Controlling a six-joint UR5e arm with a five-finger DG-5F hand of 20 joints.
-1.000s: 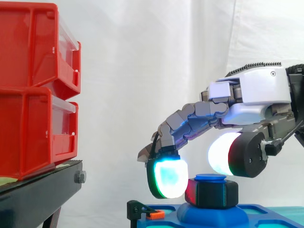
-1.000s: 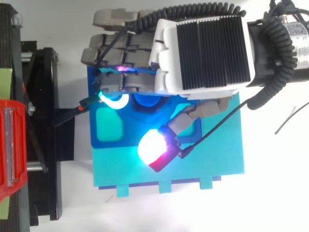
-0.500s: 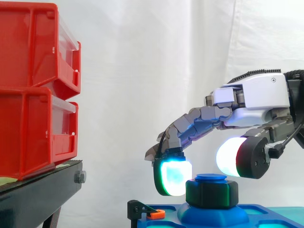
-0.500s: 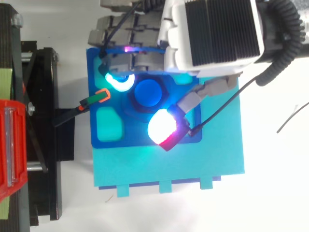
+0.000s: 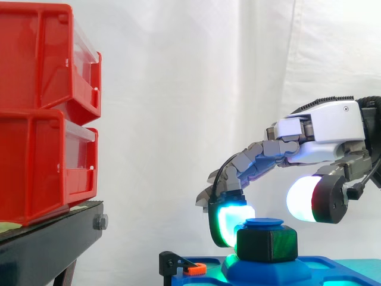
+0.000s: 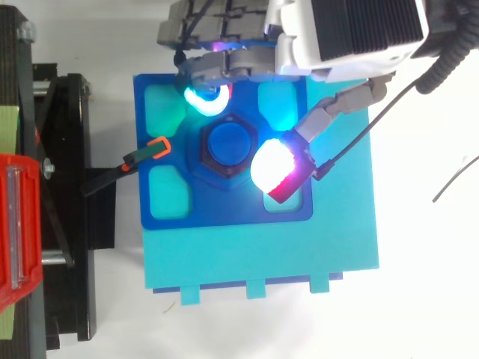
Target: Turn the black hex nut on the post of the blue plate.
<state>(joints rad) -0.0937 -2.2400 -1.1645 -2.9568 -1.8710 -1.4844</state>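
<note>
The black hex nut (image 5: 266,243) (image 6: 227,146) sits on the blue post, whose round cap (image 6: 228,141) shows above it, at the middle of the blue plate (image 6: 224,213). My hand (image 5: 327,128) (image 6: 352,34) reaches in from the right with its fingers loosely bent. One cyan-glowing fingertip (image 5: 228,222) (image 6: 206,97) hangs close by the nut's far side. The white and red thumb pad (image 5: 303,199) (image 6: 273,164) floats above and to the right of the nut, clear of it. Nothing is held.
Two stacked red bins (image 5: 41,113) stand on a black stand (image 5: 47,244) at the left. A black clamp with an orange tip (image 6: 156,148) grips the plate's left edge. The blue plate lies on a teal board (image 6: 262,258). A thin wire (image 6: 453,183) lies at the right.
The hand has drawn back to the right and away from the nut. The fingertip went from the nut's left side to its far side, and the thumb moved aside, uncovering the nut from above.
</note>
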